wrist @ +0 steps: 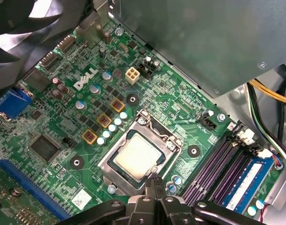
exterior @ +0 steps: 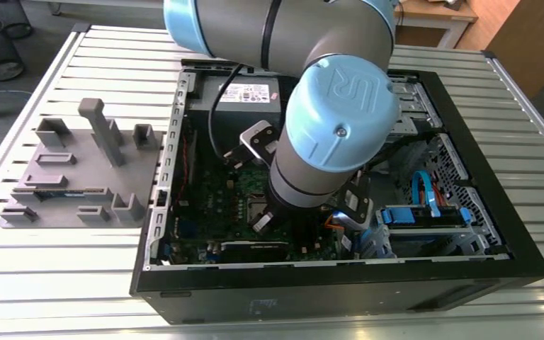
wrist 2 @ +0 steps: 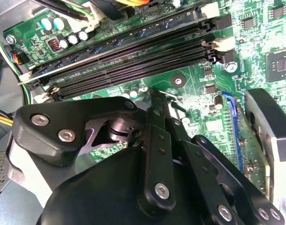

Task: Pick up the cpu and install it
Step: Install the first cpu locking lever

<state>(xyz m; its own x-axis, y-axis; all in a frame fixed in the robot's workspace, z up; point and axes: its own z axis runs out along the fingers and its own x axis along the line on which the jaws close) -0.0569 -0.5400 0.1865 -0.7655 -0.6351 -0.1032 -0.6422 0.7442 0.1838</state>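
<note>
Cpu (wrist: 137, 157) lying seated in the socket frame (wrist: 170, 137) mid-motherboard (wrist: 189, 119), inside the open computer case (exterior: 348, 292), gripper (wrist: 154, 179) just beside the frame's edge, fingertips pinched together, holding nothing.

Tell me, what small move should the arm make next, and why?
Probably lift straight up a little. The cpu already lies flat inside the socket frame, and the gripper, shut and holding nothing, hangs at the chip's edge; rising would clear it without a sideways nudge.
</note>
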